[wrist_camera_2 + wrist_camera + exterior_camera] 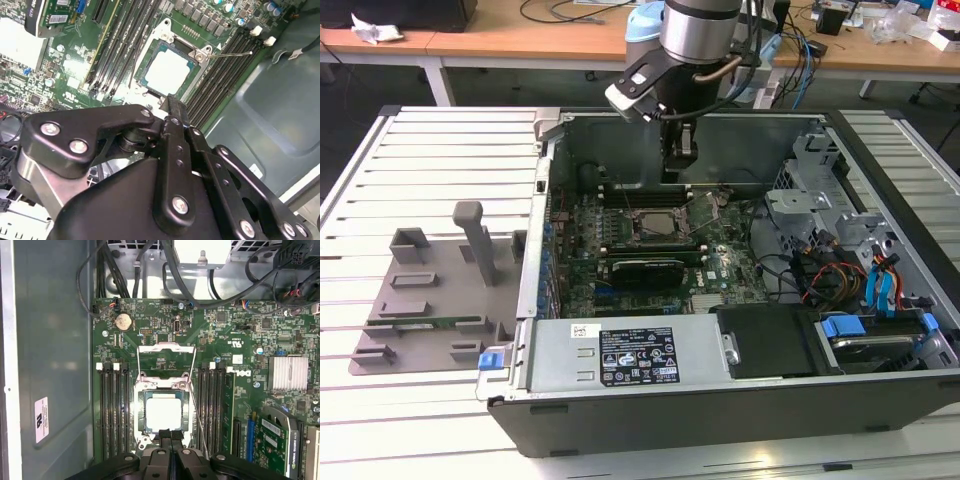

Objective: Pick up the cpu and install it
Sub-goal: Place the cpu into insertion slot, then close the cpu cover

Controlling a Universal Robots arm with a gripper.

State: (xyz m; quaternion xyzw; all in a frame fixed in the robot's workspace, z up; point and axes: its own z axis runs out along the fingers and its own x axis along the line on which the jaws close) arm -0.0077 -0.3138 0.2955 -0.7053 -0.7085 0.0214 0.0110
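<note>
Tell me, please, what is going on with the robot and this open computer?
The robot arm's gripper hangs over the motherboard inside the open computer case. The cpu lies in its socket, with the socket's hinged frame flipped up. The gripper is shut, holds nothing and hovers well above the socket.

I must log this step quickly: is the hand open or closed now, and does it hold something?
Hand: closed, fingertips together, holding nothing. The cpu lies flat in the socket.

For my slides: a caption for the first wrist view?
Shut gripper over the cpu, which lies in the open socket.
</note>
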